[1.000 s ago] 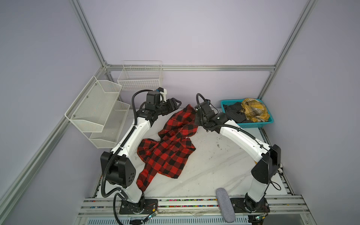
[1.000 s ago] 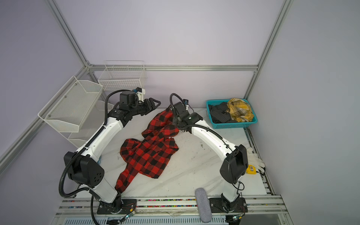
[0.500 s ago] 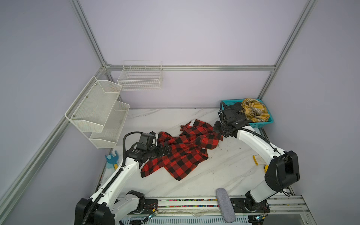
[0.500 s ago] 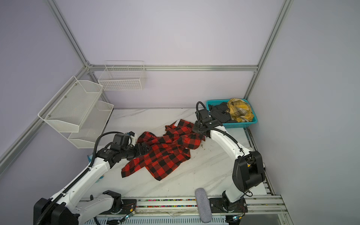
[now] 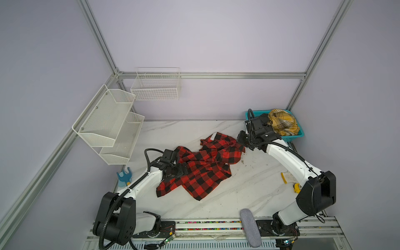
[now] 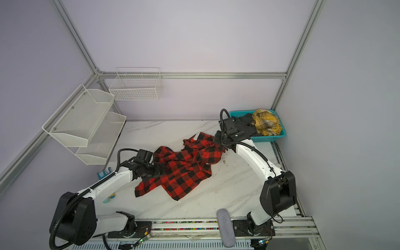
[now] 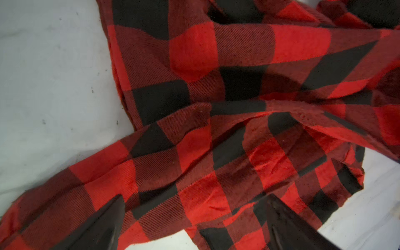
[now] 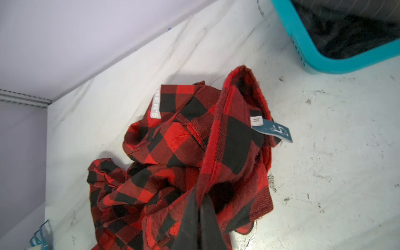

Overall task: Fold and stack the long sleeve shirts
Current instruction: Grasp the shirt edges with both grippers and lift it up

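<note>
Honestly, nowhere near done yet. Starting at the left gripper (image 7: 195, 195): spread wide, holding nothing, hanging just above the red-and-black check shirt (image 7: 216, 140) with both dark fingers (image 7: 104, 223) poking into the wrist view over the cloth. Then the right gripper (image 8: 200, 194): pinched tight on a raised fold of that same shirt, close to the collar end going by the white size label (image 8: 256, 120) and teal tag (image 8: 273, 131) just beside it. Pulling back to both top views: same shirt sprawled in a rumpled heap across the middle of the marble table (image 5: 249, 194), stretched roughly between the two grippers, one end up by the right gripper near the teal basket (image 5: 292, 137), the other trailing toward the left arm. Can't make out a single clean fold, can't tell sleeves from body, and no sign of a stack anywhere on the table. Sitting in the basket: a yellow plaid garment (image 5: 281, 123) and a dark garment (image 6: 246, 127), presumably more shirts waiting their turn. So, at a guess, basically step one: get this one spread flat and sorted out. Left to do: sleeves in, body folded, set down as the base of the pile, then repeat for the basket's contents.
</note>
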